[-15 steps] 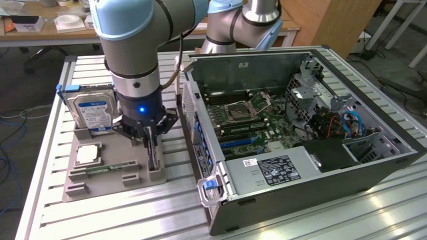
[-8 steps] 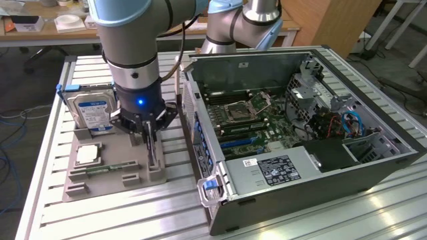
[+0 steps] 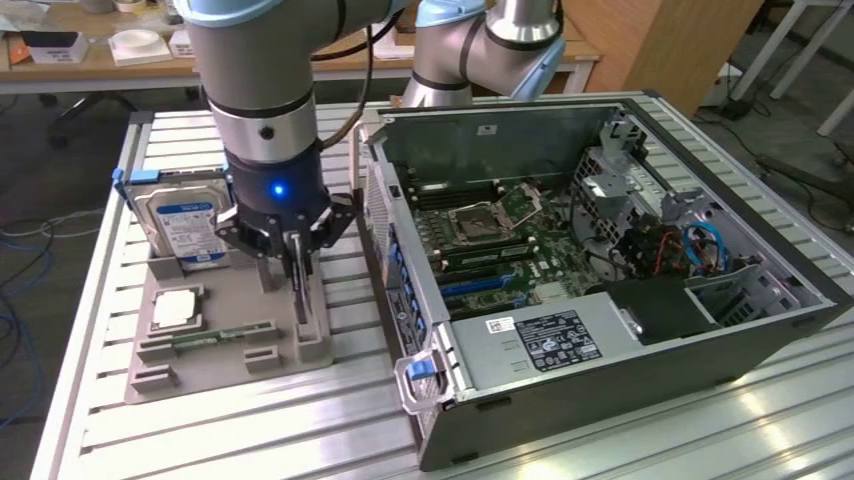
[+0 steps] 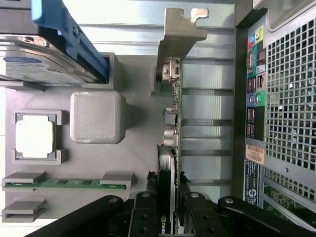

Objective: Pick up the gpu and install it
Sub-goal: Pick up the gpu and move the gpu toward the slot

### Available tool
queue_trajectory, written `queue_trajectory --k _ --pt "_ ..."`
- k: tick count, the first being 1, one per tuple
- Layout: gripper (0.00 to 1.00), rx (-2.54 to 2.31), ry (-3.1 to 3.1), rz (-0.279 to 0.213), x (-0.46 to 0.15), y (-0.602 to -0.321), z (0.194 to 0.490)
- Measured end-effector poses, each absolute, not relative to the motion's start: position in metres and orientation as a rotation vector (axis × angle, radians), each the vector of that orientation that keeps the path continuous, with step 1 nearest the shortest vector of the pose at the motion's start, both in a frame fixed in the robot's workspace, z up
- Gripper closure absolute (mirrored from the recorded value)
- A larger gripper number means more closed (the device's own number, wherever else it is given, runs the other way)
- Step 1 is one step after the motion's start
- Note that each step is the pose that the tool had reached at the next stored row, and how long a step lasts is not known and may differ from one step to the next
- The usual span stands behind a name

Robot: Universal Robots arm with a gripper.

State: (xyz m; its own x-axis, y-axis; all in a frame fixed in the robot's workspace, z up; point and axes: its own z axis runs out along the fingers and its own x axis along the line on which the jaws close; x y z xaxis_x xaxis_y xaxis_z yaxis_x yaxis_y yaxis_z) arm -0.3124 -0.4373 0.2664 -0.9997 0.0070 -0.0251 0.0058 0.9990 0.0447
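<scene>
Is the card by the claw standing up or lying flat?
Standing on its edge: the gpu sits upright in the gray tray, with the claw pinching its sides.

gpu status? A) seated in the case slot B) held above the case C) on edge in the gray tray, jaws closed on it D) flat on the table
C: the gpu stands on edge in the gray tray, with the jaws pressed against both its faces.

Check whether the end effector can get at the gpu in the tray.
Probably yes: the end effector sits directly over the gpu, which stands edge-on in the tray with nothing covering it.
</scene>
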Motion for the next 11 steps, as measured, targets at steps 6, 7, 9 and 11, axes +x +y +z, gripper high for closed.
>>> queue_trajectory --k 6,7,9,11 --pt "0.74 0.01 3.116 0.069 -0.312 -0.437 0.283" --pt "0.74 0.01 3.116 0.069 -0.312 -0.437 0.286" --pt "0.74 0.01 3.116 0.069 -0.312 -0.437 0.292" --pt "0.74 0.01 3.116 0.069 -0.312 -0.437 0.3"
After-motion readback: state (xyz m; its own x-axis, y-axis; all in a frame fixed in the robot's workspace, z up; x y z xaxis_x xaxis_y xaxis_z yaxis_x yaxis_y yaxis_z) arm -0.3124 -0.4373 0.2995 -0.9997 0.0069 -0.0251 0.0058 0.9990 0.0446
